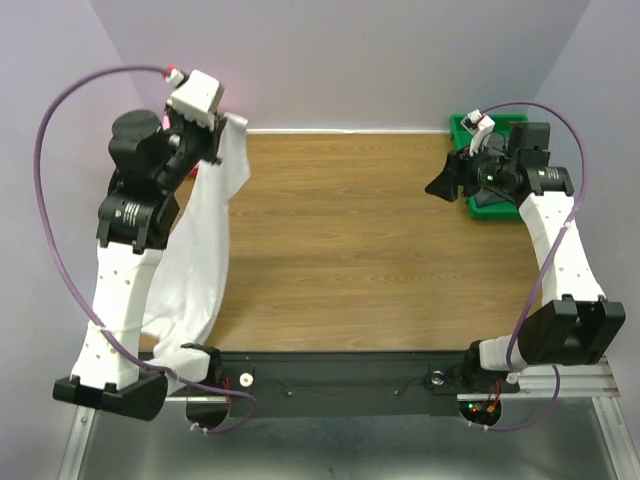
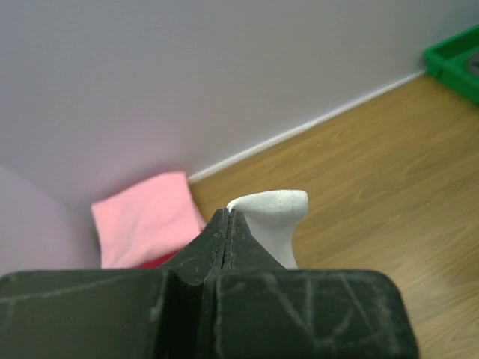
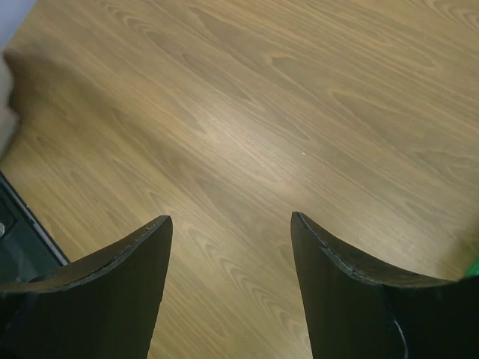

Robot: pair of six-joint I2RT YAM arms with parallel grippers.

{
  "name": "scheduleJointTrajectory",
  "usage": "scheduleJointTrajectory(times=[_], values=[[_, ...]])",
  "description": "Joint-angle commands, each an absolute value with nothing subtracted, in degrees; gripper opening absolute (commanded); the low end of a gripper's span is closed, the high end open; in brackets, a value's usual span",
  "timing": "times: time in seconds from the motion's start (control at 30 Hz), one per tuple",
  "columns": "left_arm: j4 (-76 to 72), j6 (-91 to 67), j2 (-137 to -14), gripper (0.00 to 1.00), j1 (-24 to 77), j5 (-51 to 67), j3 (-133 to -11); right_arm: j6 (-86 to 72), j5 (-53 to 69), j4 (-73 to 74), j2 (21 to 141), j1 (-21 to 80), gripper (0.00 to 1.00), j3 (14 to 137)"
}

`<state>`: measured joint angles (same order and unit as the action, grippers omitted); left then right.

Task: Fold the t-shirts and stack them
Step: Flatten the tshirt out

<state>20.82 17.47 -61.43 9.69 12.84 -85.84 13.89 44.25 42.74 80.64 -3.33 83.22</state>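
a: left tool (image 1: 214, 140), seen from above. what's it doing?
b: it's clamped on an edge of the white short-sleeved cloth t-shirt (image 1: 205, 240), held high over the far left corner of the brown wood-grain bench (image 1: 350, 250). the cloth hangs from it and drapes down beside the left arm to the near edge. i'd judge it's held up so the shirt can be spread flat for folding.
a: and the right tool (image 1: 445, 183)?
b: over the far right, just in front of the green plastic tray (image 1: 462, 128), well apart from the shirt and carrying nothing.
a: left wrist view?
b: the jaws are pressed together with a white fold pinched between them, poking out to the right. behind, a flat pink cloth t-shirt (image 2: 146, 217) sits in the corner by the pale lilac wall (image 2: 187, 75).
a: right wrist view?
b: the jaws stand wide apart with only bare wood beneath. that tool looks free to take another corner.
a: the room?
b: plain walls around a smooth bench, with a black rail (image 1: 330, 375) along the near edge. something dark grey lies in the green tray.
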Motion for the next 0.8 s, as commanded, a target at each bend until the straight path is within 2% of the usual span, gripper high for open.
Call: scheduleJointTrajectory(times=[0.0,0.03,0.1,0.2,0.27,0.4,0.57,0.7,0.77], values=[[13.18,13.19,-65.37,0.0,17.12,14.43,-102.62,13.01,50.19,39.99,76.2,-3.34,0.71,85.08],[14.31,12.49,-69.04,0.0,20.88,13.2,-109.96,13.01,50.45,39.9,76.11,-3.34,0.72,84.21],[14.68,10.21,-72.32,0.0,22.32,14.84,-119.56,13.09,50.28,39.9,75.68,-3.34,0.73,83.32],[13.28,5.55,-75.93,0.0,22.68,17.14,-126.27,13.36,49.92,39.46,75.15,-3.34,0.76,81.39],[12.92,4.58,-75.42,0.0,22.68,17.23,-126.3,13.53,49.22,39.2,74.8,-3.34,0.77,80.78],[13.97,4.75,-68.05,0.0,21.72,17.75,-115.52,14.24,48.08,38.94,75.41,-3.34,0.77,80.86],[21.25,9.48,-53.37,0.0,18.37,23.44,-87.23,15.03,46.5,39.02,77.51,-3.34,0.77,81.82],[29.59,18.16,-42.05,0.0,18.02,22.85,-65.37,16.0,45.97,38.85,80.93,-3.34,0.77,81.39],[30.85,19.42,-39.39,0.0,17.67,22.41,-60.49,15.91,45.79,38.76,82.43,-2.9,0.76,81.04]])
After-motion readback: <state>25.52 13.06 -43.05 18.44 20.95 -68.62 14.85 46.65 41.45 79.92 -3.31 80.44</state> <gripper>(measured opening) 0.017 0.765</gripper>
